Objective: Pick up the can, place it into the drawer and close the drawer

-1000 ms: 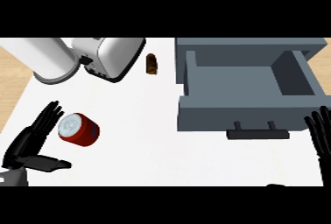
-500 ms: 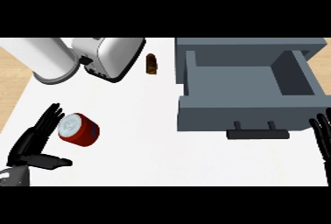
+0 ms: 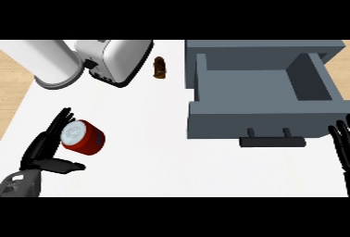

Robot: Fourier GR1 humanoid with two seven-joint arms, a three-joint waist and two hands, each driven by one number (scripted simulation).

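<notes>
A red can (image 3: 83, 137) with a silver lid stands upright on the white counter at the left. My left hand (image 3: 42, 152) is open right beside it, fingers straight along the can's left side and thumb stretched out below it. Whether the fingers touch the can is hard to tell. The grey drawer (image 3: 263, 102) stands pulled open at the upper right, nothing inside, its dark handle (image 3: 271, 140) facing me. My right hand (image 3: 342, 146) rests open at the right edge, fingers up, just right of the handle.
A white and grey toaster-like appliance (image 3: 113, 58) and a white cylinder (image 3: 49, 62) stand at the back left. A small brown bottle (image 3: 160, 67) stands between the appliance and the drawer. Wooden floor shows past the counter's left edge.
My left hand has edged slightly closer to the can. My right hand has drifted a little lower at the right edge. Can and drawer have not moved.
</notes>
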